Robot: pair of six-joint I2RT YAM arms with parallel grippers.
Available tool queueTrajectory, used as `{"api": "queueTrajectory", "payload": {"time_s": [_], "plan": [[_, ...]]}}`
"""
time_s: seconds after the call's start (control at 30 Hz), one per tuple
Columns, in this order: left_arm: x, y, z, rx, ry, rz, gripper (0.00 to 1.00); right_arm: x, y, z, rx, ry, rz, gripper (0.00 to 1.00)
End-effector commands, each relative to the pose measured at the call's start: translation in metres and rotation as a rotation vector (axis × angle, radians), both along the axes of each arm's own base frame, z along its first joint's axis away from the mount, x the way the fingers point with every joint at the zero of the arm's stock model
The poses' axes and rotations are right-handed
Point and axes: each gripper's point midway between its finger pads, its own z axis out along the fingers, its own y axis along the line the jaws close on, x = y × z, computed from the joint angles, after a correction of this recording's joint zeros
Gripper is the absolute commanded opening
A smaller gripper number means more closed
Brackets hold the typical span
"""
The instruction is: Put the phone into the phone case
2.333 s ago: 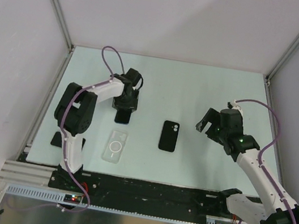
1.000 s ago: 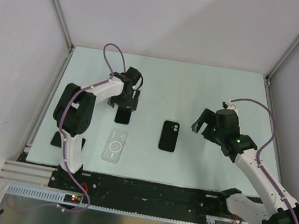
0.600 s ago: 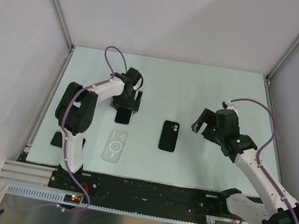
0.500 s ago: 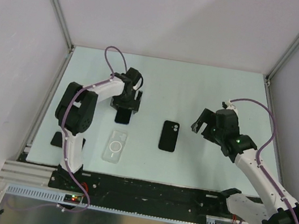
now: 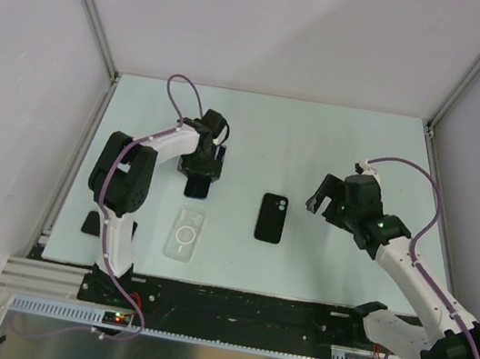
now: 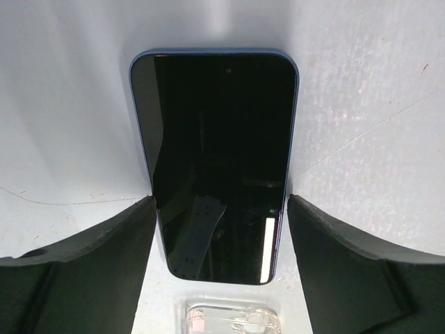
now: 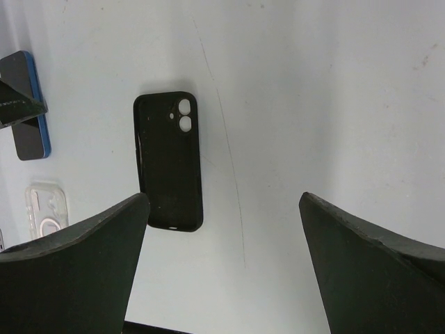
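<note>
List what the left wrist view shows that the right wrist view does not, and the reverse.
Only left wrist: the phone with its whole glossy screen up, flanked by the left gripper. Only right wrist: a black slab with two pale round spots, and the open right gripper above the table. Both: the blue-edged phone and the clear phone case.

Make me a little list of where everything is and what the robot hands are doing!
phone: flat on table, screen up
left gripper: fingers on both sides of phone, grip unclear
clear case: flat, just past phone's end, apart from it
black case: mid-table, nothing touching it
right gripper: open, empty, over bare table beside black case
</note>
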Motion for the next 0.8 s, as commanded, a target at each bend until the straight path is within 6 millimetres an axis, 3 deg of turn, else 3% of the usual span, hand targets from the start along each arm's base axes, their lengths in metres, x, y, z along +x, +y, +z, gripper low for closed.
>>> {"api": "queueTrajectory", "payload": {"time_s": [0.0,0.13,0.43,0.77], "plan": [[-0.004,0.001,-0.004,-0.005,0.007,0.022,0.82,0.011,0.006,0.016,0.019,-0.058,0.004,0.96],[-0.002,0.003,0.005,-0.011,-0.02,0.028,0.89,0.012,0.008,0.015,0.02,-0.056,0.007,0.96],[-0.003,0.006,0.002,-0.021,-0.013,0.039,0.87,0.012,0.009,0.014,0.017,-0.056,0.011,0.96],[-0.003,0.006,0.006,-0.046,-0.022,0.045,0.93,0.012,0.01,0.011,0.014,-0.046,0.012,0.96]]}}
